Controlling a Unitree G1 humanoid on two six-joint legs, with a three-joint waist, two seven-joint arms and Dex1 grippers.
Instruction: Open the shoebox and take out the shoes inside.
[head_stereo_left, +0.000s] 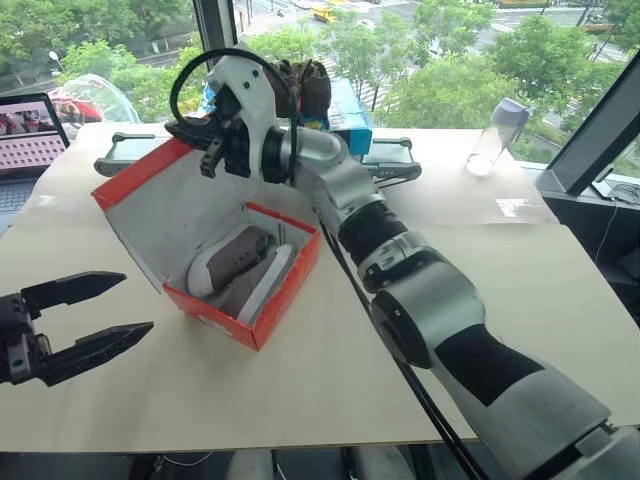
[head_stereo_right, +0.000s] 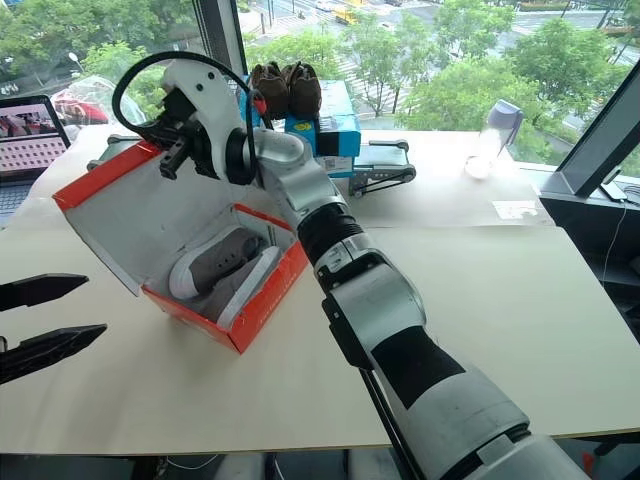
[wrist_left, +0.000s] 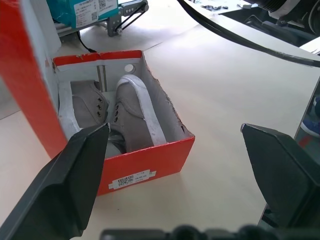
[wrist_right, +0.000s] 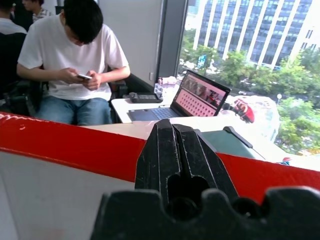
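The red shoebox (head_stereo_left: 291, 291) stands open near the middle of the table, its lid (head_stereo_left: 165, 205) tilted up and back with the white inside showing. Two light grey shoes (head_stereo_left: 240, 266) with white soles lie side by side in it, also seen in the left wrist view as shoes (wrist_left: 136, 120). My right gripper (head_stereo_left: 197, 134) is shut, with its fingers (wrist_right: 180, 150) against the lid's red top edge; I cannot tell whether it pinches that edge. My left gripper (head_stereo_left: 138, 304) hangs open to the left of the box, near the table's front edge, holding nothing.
Blue boxes (head_stereo_left: 345, 118) with dark brown fuzzy shoes (head_stereo_left: 305, 85) on top stand behind the shoebox, on a grey stand. A laptop (head_stereo_left: 30, 135) sits far left, a clear bottle (head_stereo_left: 497, 135) far right. A seated person (wrist_right: 75, 55) is beyond the table.
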